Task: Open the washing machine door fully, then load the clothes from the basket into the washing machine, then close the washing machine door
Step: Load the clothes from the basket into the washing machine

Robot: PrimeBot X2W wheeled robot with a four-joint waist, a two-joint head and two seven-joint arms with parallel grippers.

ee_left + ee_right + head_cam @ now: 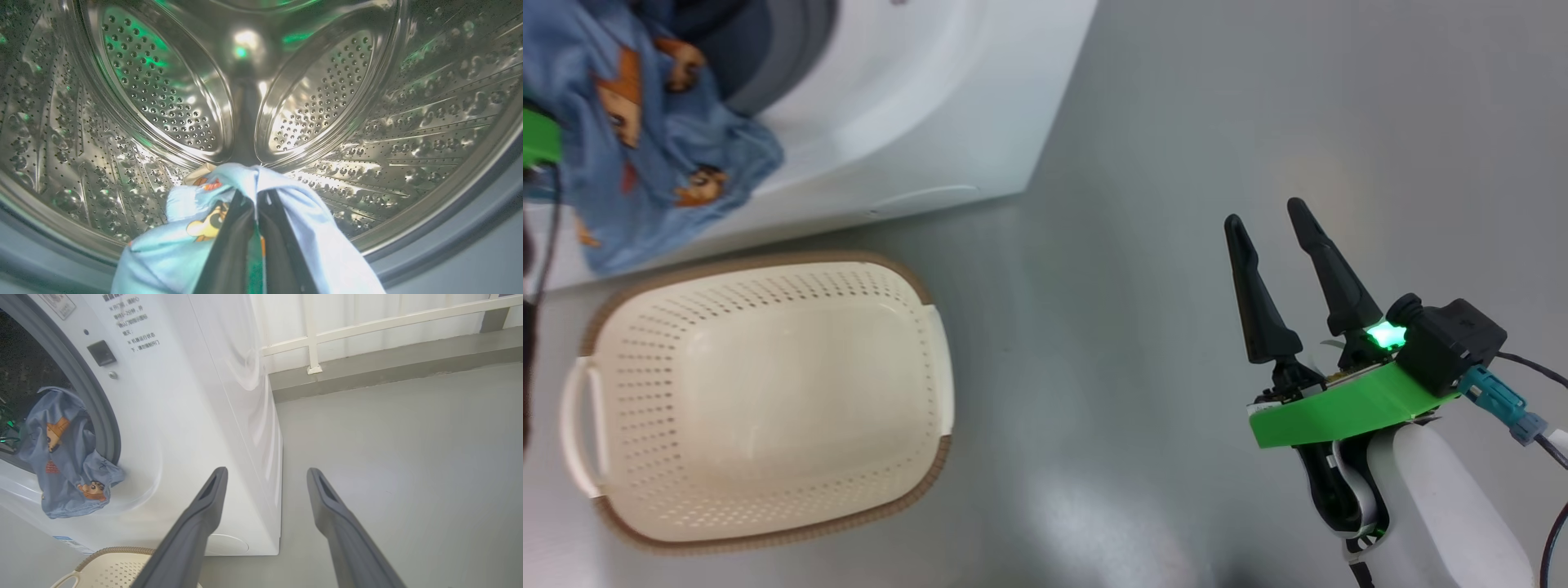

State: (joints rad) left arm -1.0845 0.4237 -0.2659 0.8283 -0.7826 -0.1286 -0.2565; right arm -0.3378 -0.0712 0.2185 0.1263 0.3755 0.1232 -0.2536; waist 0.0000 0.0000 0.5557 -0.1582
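The washing machine [915, 106] stands open, and its door is out of view. My left gripper [255, 196] is at the mouth of the steel drum [163, 90], shut on the clothes [175, 249], a light blue garment with cartoon prints. The garment [645, 155] hangs from the opening over the machine's front [65, 457]. Below it on the floor sits the cream basket [768, 392], with nothing inside; its rim [110, 571] shows in the right wrist view. My right gripper [1264, 214] hovers open over bare floor to the right of the machine [184, 416], its fingers [266, 473] holding nothing.
Grey floor [1143, 245] stretches to the right of the machine and the basket. A white railing [367, 326] on a grey ledge [388, 363] runs behind the machine. Dark cables [1527, 367] trail from my right wrist.
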